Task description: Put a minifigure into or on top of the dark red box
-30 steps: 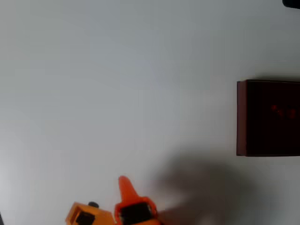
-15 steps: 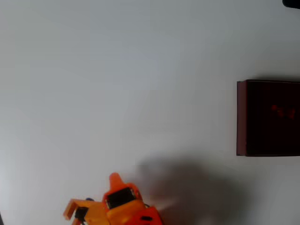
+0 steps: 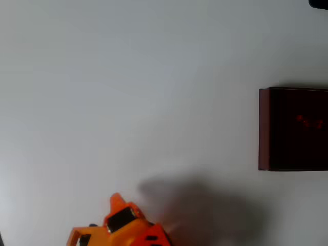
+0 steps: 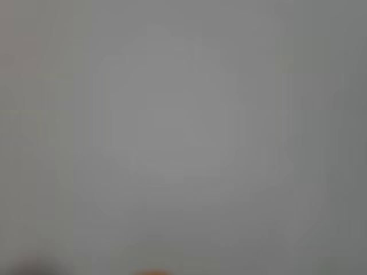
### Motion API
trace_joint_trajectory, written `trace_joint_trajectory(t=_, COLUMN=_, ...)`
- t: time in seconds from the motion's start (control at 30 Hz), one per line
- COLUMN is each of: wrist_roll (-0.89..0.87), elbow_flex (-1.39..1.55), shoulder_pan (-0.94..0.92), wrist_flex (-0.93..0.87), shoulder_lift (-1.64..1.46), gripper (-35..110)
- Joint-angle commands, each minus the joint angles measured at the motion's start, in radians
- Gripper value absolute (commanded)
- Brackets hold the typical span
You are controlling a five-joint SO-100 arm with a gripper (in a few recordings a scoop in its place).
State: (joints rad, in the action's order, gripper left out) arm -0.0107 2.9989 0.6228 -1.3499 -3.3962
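Since a second ago my jaws [image 3: 116,199] have slid left along the near edge of the overhead view, and their shadow on the worktop [image 3: 128,92] went with them. Only one orange fingertip and the black servo block behind it show, so I can't tell if the jaws are apart or together. Nothing visible between them. Wrist view is a blurred grey field, no detail readable. Far right, mid-depth, well apart from me: dark red box [image 3: 264,128], cut off by the frame edge, thin reddish wall on its left side, near-black inside. Faint red specks on its dark floor look like the minifigure [image 3: 302,121], too dim to be sure.
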Motion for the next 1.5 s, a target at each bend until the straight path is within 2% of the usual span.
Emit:
trace_joint_trajectory(t=0.0, wrist_roll=-0.006, elbow_flex=0.018, shoulder_pan=0.021, wrist_flex=-0.011, shoulder_lift=-0.012, gripper=0)
trace_joint_trajectory(t=0.37, wrist_roll=0.015, elbow_flex=0.02, shoulder_pan=0.028, wrist_flex=-0.011, shoulder_lift=-0.014, gripper=4)
trace_joint_trajectory(t=1.47, wrist_roll=0.015, elbow_flex=0.02, shoulder_pan=0.028, wrist_flex=-0.011, shoulder_lift=-0.014, gripper=0)
